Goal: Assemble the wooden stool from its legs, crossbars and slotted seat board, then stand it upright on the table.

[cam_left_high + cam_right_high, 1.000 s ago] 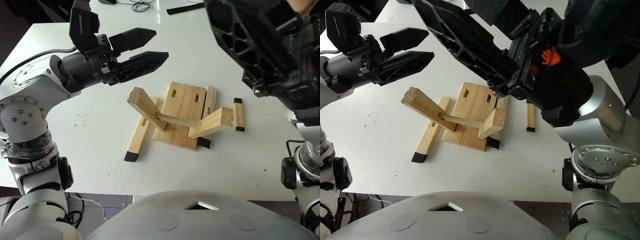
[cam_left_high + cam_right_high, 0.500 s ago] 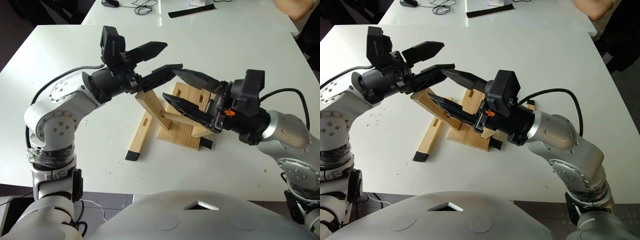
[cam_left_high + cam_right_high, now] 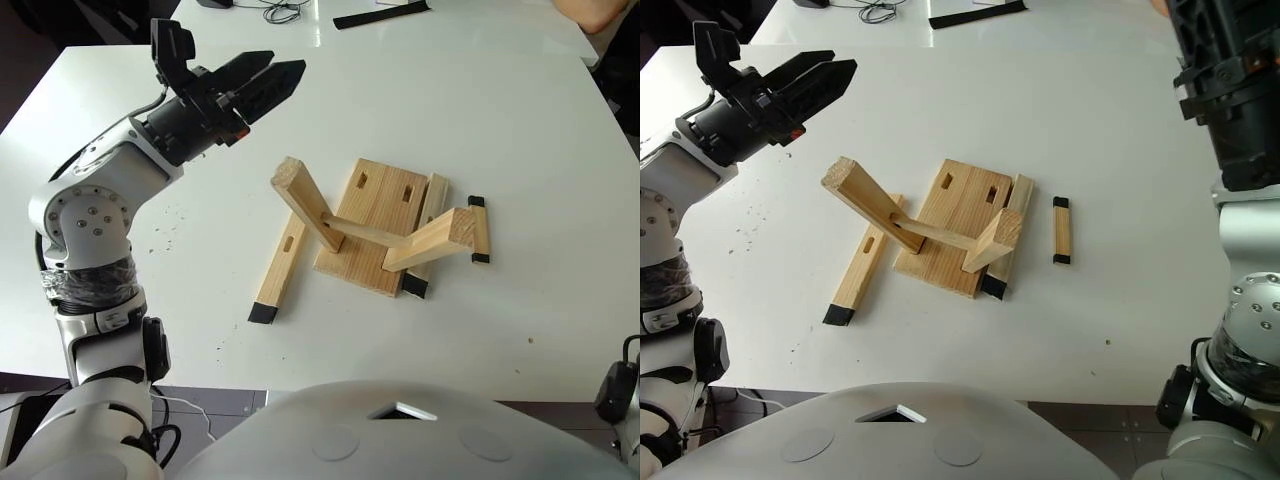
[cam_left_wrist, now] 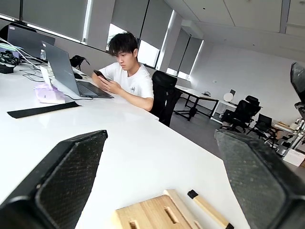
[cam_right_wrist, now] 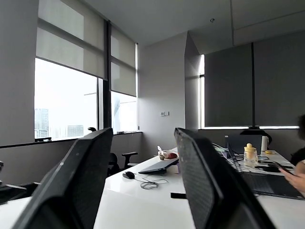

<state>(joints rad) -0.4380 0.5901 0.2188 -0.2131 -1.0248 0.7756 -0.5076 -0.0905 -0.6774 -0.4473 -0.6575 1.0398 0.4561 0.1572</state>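
Now that both arms have pulled back, the left gripper (image 3: 283, 65) and right gripper (image 5: 143, 138) hang spread and empty. The leg-and-crossbar frame (image 3: 362, 231) rests unheld on the seat board (image 3: 383, 200), well below both, so assembly appears paused.

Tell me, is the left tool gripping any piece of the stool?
No, the left tool is open and empty above the table, well apart from the joined legs.
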